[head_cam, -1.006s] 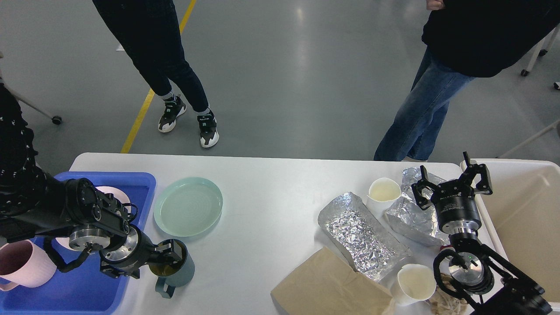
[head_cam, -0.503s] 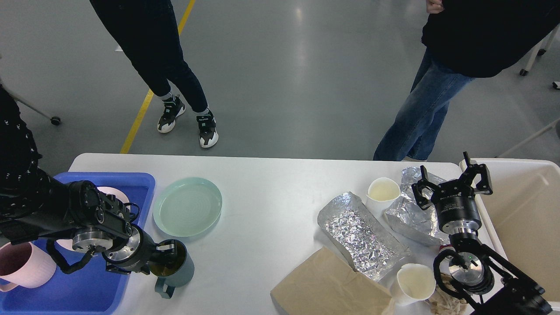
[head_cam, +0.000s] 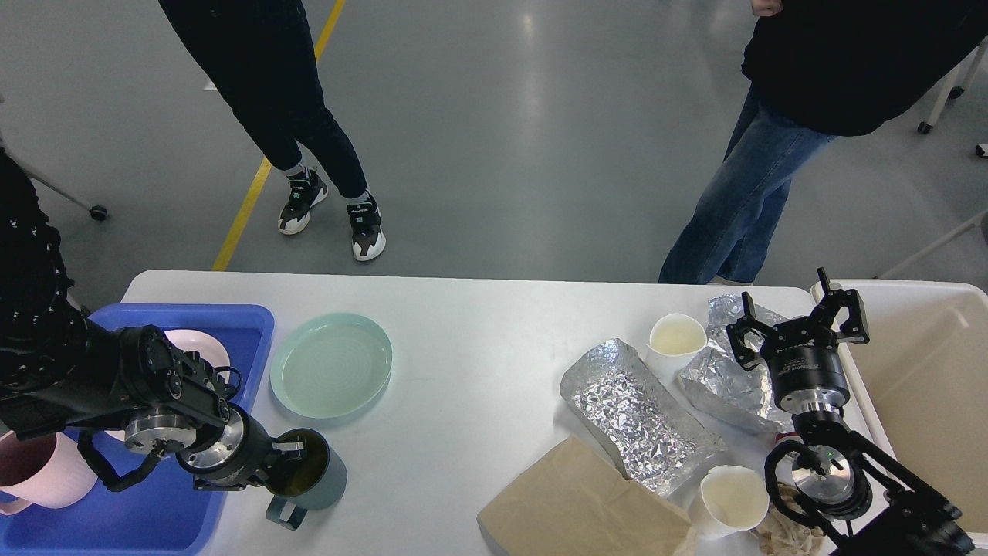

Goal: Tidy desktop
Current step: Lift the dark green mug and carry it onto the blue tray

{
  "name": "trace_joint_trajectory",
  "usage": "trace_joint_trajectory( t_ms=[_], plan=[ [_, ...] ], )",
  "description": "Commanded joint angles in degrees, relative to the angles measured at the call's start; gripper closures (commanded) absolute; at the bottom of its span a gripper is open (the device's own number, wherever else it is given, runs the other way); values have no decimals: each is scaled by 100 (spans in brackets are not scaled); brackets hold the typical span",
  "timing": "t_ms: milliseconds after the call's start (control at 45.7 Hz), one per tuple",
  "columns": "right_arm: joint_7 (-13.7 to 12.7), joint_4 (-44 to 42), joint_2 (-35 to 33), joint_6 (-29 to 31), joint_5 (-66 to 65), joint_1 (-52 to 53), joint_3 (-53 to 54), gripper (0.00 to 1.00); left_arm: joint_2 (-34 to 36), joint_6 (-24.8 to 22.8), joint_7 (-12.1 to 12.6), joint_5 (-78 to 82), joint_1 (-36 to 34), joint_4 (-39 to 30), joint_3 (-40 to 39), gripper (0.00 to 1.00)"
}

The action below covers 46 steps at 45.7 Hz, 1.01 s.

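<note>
Desktop: white desktop (head_cam: 471, 363) spans the whole lower view, with dishes at its left end and rubbish at its right.
Left gripper: left gripper (head_cam: 292, 462) is clamped on the rim of the dark teal mug (head_cam: 312, 475), one finger inside it, at the near left edge just beside the blue tray (head_cam: 147, 513).
Right gripper: right gripper (head_cam: 797, 324) hangs with fingers spread wide, holding nothing, above the crumpled foil (head_cam: 729, 371) and next to the cream bin (head_cam: 926, 386).
Tray contents: pink mug (head_cam: 42, 475) and a pale plate (head_cam: 202, 347) already lie in it.
Left on the table: green plate (head_cam: 332, 364), foil bag (head_cam: 637, 413), brown paper bag (head_cam: 583, 506), two paper cups (head_cam: 678, 340).
Step in hand: likely carrying the teal mug into the tray.
Doing it well: lift enough to clear the tray wall, keep the mug upright, and set it in bare blue space clear of the pink mug; release only once the base rests flat.
Risk: a rim pinch can let the mug swing, so move slowly.
</note>
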Motion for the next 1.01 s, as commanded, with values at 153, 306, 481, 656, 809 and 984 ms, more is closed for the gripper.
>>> trace_joint_trajectory(
  t_ms=[153,306,481,656,809,984],
  plan=[
    [0,0,4,0,0,0,0,0,158,-281,6,8,-341,-168,80,100],
    [0,0,4,0,0,0,0,0,220,-1335,5,0,-1378,-440,502,100],
    [0,0,4,0,0,0,0,0,202,-2093,207,-9,-2485,-1072,678,100],
    [0,0,4,0,0,0,0,0,106,-2338,375,-79,-3935,-1969,774,100],
    [0,0,4,0,0,0,0,0,105,-3269,366,-159,-5272,-2286,994,100],
    [0,0,-4,0,0,0,0,0,105,-3526,366,-168,-5449,-2242,1205,100]
  ],
)
